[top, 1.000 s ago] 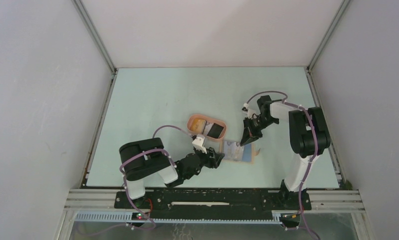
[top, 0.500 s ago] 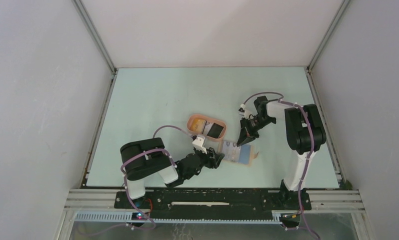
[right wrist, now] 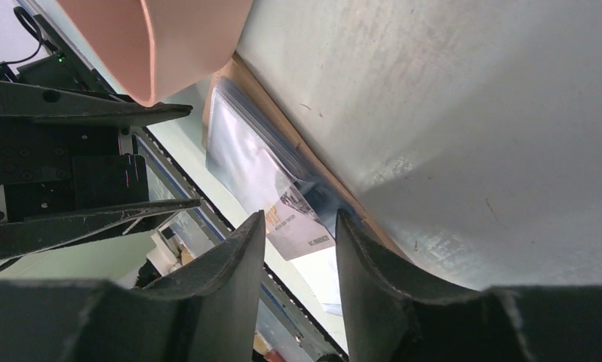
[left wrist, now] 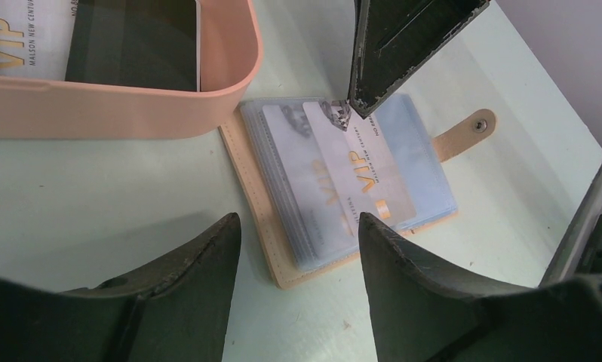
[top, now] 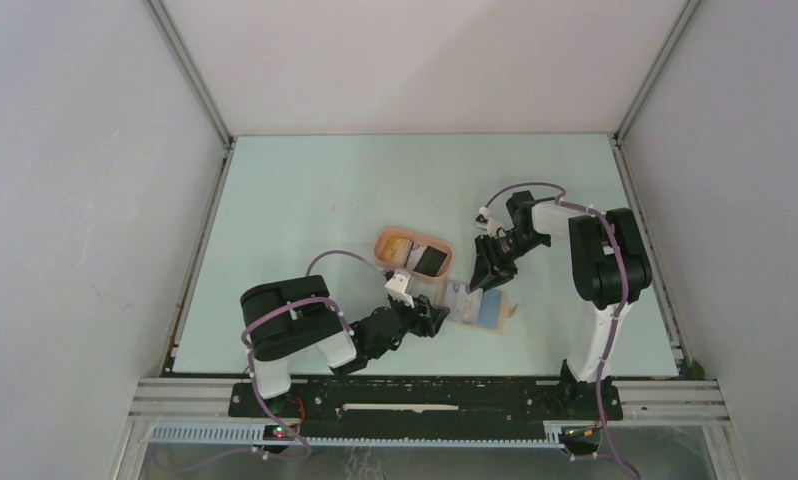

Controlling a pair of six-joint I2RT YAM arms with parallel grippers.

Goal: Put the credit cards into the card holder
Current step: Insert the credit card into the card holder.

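The pale green table [top: 305, 200] lay under me, closed in by white walls [top: 75, 200]. The card holder [left wrist: 422, 162] lay open and flat on it, just beside the peach tray [left wrist: 132, 105], with its snap tab stretched out on the table. A white VIP card [left wrist: 362, 173] lay tilted on its clear sleeves. My right gripper [right wrist: 299, 219] stood steeply over the holder, its tip at that card's far end. Its fingers [right wrist: 230, 271] showed a narrow gap, and I could not tell whether they pinched the card. My left gripper [left wrist: 298, 222] sat low near the holder, spread wide and holding nothing. A second VIP card [left wrist: 34, 38] and a black card [left wrist: 132, 41] lay in the tray.
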